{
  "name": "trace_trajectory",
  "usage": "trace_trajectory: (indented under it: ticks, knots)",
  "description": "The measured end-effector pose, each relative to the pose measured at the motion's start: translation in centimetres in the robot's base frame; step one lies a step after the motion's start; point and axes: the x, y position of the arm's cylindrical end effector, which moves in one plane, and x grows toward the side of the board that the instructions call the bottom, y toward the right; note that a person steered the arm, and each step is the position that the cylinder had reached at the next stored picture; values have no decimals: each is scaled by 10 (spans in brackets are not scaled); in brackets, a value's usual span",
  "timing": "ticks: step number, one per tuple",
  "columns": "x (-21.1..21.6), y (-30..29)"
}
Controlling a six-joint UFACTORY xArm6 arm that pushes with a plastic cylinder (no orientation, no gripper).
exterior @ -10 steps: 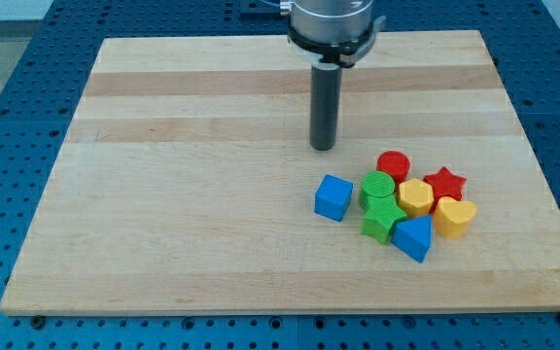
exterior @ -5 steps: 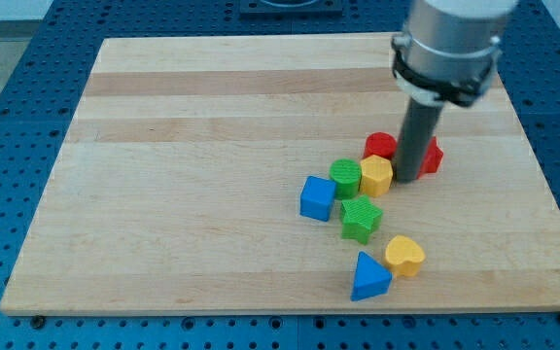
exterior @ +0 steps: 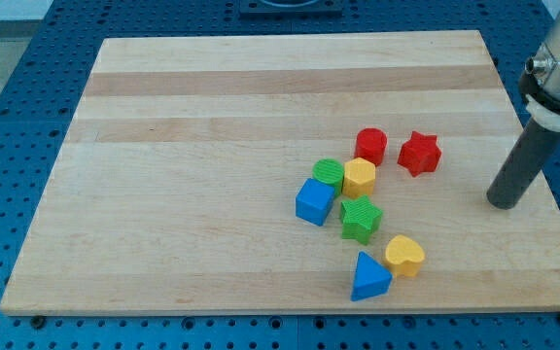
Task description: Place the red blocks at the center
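Your rig has no pincer, so nothing is held; my tip (exterior: 503,203) rests at the frame's right, well apart from the blocks. The 2 red plastic blocks, cylinder (exterior: 370,146) and star (exterior: 419,154), sit right of centre on the wooden surface (exterior: 183,126). Pushing left risks dragging the yellow hexagonal block (exterior: 360,177) along. Neither red block shows a long axis.

The scene is evenly and brightly lit from overhead. Only short, soft shadows are cast beneath the blocks and at the foot of the rod (exterior: 504,201). A faint sheen is seen on the board (exterior: 212,117) toward 12 o'clock, without harsh glare. Focus is sharp throughout. Slight blur is noticed on the arm housing at 2 o'clock. No edge distortion is evident.
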Motion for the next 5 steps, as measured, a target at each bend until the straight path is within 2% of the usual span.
trace_trajectory:
  ticks: [2, 4, 5]
  knots:
    - [-6, 13]
    - [-29, 40]
    - [-56, 32]
